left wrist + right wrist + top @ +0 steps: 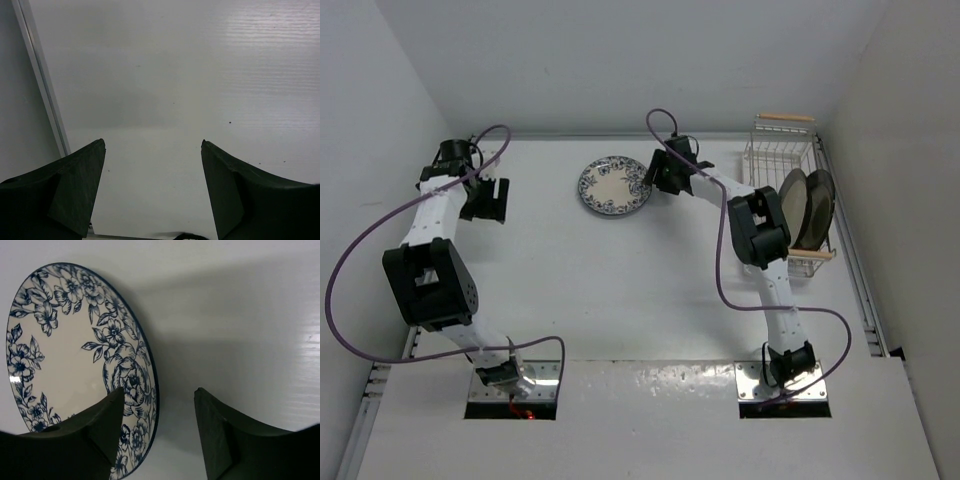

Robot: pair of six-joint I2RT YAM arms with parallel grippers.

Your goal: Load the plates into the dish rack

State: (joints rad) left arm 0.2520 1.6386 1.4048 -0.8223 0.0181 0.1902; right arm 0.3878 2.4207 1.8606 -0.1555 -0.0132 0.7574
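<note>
The plate with the blue floral rim (614,186) lies flat on the white table, left of the dish rack (765,150). My right gripper (658,176) is at the plate's right edge. In the right wrist view its jaws (159,390) stand open astride the rim of the floral plate (65,350), one finger over the plate's face and the other over bare table beyond the rim. Two more plates (793,205) (818,207) stand on edge in the dish rack. My left gripper (490,200) (153,141) is open over bare table at the far left, with nothing between its fingers.
White walls close in the table at the back and both sides. A metal rail (42,85) runs along the table's left edge and another (855,270) along the right edge beside the rack. Purple cables loop off both arms.
</note>
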